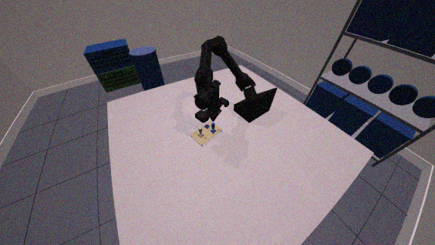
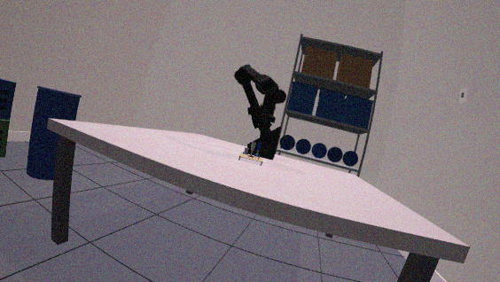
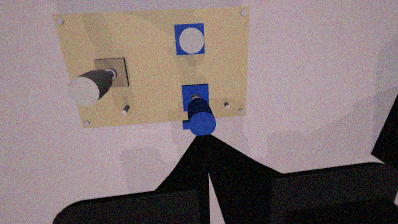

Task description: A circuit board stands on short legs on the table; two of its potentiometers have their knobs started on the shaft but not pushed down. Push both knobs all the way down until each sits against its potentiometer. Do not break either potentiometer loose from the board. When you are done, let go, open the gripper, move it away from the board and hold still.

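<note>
The tan circuit board stands on short legs. A blue knob stands high on its shaft above a blue potentiometer. A dark grey knob with a pale top stands on its shaft above a grey-brown potentiometer, with some shaft showing. My gripper is shut and empty, pointing down. Its tips are close above the blue knob and overlap its edge in the wrist view; whether they touch is unclear.
A blue square part with a round pale top sits on the board beyond the blue knob. Small pins stand near the board's near edge. The arm's black base panel stands behind the board. A shelf rack and a blue bin are off the table.
</note>
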Available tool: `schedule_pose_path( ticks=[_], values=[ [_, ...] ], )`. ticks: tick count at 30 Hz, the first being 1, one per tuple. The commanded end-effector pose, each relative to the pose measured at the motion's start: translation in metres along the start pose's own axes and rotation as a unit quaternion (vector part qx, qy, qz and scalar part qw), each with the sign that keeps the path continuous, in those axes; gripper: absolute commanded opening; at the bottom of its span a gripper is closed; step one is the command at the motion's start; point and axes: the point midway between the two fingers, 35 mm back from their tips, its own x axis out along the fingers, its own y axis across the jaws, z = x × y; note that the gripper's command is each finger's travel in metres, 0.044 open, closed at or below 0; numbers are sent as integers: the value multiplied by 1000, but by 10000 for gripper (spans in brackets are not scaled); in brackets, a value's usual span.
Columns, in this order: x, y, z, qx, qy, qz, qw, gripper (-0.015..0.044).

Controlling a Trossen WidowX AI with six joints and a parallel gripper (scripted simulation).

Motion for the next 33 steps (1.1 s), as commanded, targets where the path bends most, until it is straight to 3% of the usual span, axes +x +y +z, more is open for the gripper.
schedule_pose_path(
  ticks=[1,33],
  values=[
    [6,-1,0,-4,-2,-2,1000,0],
    [22,-2,0,-4,-2,-2,1000,0]
  ],
)
